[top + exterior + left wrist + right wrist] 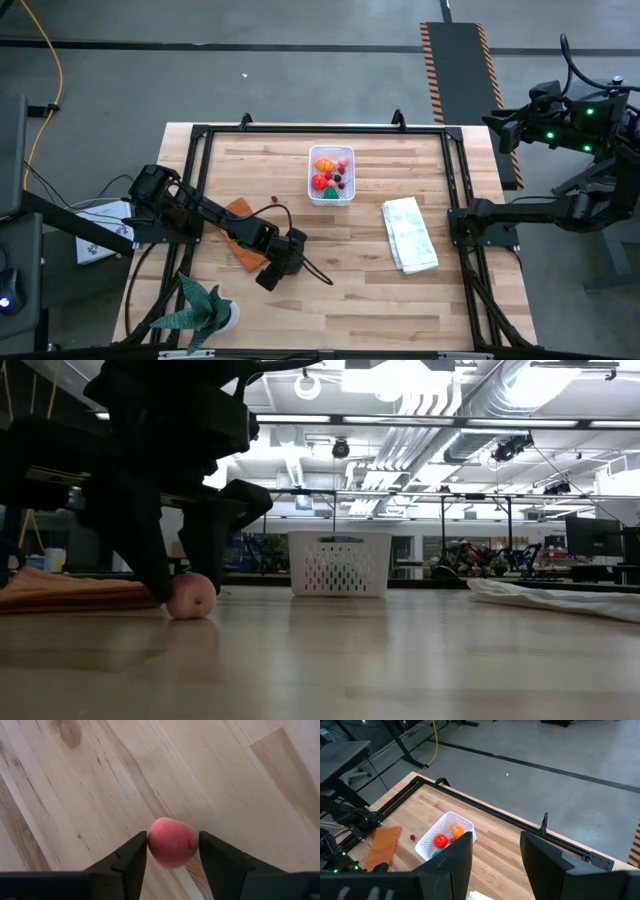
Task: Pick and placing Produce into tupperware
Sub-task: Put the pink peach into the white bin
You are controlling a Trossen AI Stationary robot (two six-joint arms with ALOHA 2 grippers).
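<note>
A pink peach-like piece of produce (pixel 172 848) sits on the wooden table near its front left, also seen in the low view (pixel 190 597). My left gripper (pixel 173 851) is down over it, one finger on each side. The white tupperware (pixel 331 175) stands at the far middle of the table with several produce pieces inside (pixel 445 840). A tiny red berry (pixel 275 201) lies on the table left of the tub. My right gripper (pixel 496 837) hangs open, high up beyond the table's far right corner (pixel 497 122). My left gripper pinches the pink fruit between its two fingers, one on each of its opposite sides (pixel 150 845). The fingers slant steeply down from the table's left. The fruit's underside rests on the table (pixel 190 615).
An orange-brown flat cloth (pixel 245 232) lies under the left arm. A green spiky plant (pixel 205 310) stands at the near left corner. A folded white cloth (pixel 410 233) lies right of centre. A black frame (pixel 455 180) borders the table.
</note>
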